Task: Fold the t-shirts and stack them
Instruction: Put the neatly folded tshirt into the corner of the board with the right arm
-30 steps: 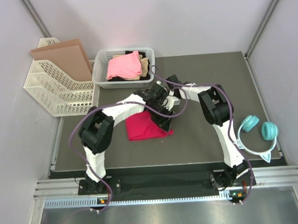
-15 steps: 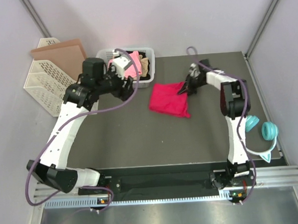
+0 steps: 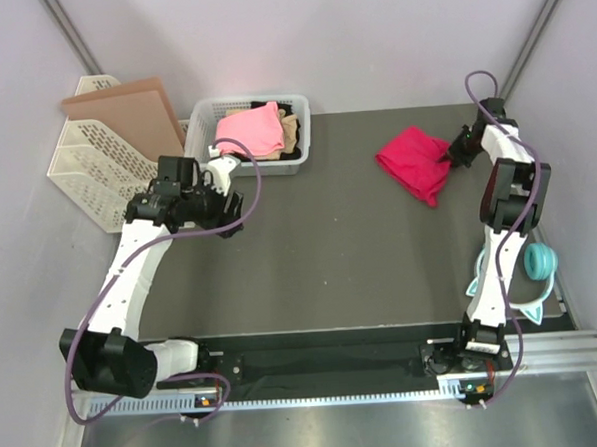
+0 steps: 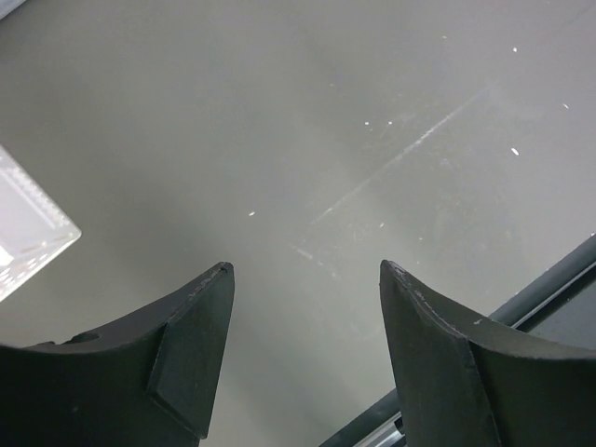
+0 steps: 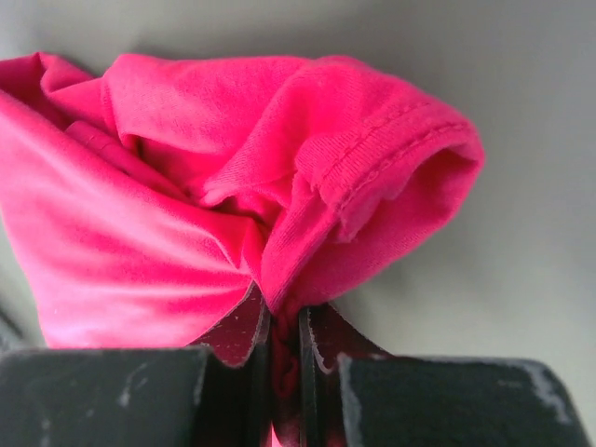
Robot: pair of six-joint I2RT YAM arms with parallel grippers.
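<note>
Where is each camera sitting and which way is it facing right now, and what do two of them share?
Top external: above and behind the bases, looking down on the table; both arms, left gripper, right gripper show.
Left wrist: on the left arm, facing down at bare table; its open fingers show.
Right wrist: on the right arm, facing the crimson t-shirt; its shut fingers pinch it.
Shared: top external and right wrist both show that t-shirt.

The light is soft and even and comes from above; shadows are faint. The overhead view is sharp. The table (image 4: 372,112) shows a pale streak of glare. The crimson t-shirt (image 5: 140,233) looks oversaturated and slightly soft up close.
</note>
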